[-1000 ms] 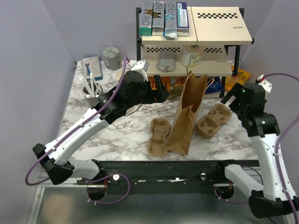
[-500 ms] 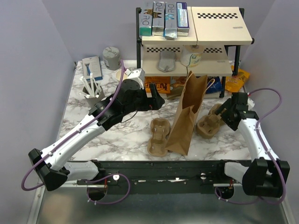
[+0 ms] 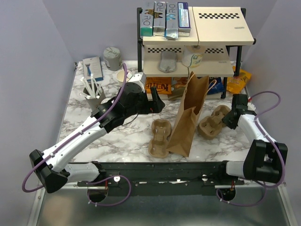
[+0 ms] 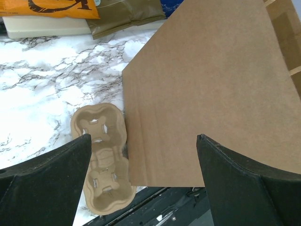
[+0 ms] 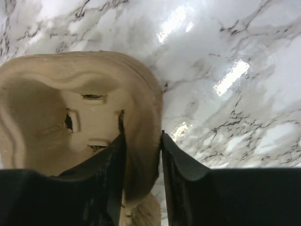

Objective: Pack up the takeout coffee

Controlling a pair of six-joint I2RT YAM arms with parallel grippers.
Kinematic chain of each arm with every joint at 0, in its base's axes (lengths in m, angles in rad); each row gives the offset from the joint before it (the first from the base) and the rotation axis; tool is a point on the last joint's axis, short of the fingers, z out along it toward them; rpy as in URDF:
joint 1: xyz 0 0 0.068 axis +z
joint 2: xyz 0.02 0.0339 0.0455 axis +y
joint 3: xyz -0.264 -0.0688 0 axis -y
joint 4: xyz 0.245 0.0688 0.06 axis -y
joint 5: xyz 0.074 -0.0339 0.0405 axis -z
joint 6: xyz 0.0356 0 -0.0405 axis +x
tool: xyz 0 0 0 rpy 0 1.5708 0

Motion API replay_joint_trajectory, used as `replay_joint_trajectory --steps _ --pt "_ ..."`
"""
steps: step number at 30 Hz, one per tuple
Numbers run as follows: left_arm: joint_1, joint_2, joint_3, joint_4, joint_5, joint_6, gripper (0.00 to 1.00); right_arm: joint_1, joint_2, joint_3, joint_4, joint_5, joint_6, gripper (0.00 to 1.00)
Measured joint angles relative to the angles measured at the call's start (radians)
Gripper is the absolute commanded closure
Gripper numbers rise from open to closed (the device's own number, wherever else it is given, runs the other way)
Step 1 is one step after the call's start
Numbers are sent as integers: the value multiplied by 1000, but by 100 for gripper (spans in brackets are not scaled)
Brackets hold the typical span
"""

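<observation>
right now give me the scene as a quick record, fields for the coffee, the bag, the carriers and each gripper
coffee cup: on the rack's lower shelf, untouched
paper bag: upright, between the two carriers
left carrier: empty, lying flat
right carrier: empty, right of the bag
left gripper: open, empty, facing the left carrier and bag
right gripper: shut on the right carrier's wall

Marble table (image 3: pixel 120 139), brown paper bag (image 3: pixel 189 117) upright mid-table, left pulp carrier (image 3: pixel 160 136) and right pulp carrier (image 3: pixel 212 123) flanking it, cup of white sticks (image 3: pixel 93 94) far left, shelf rack (image 3: pixel 218 28) behind.
</observation>
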Motion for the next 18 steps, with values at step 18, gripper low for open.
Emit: replay_joint_trajectory --steps 18 --pt "30 -66 -77 -39 -34 57 1 -234 291 404 50 -76 -530 66"
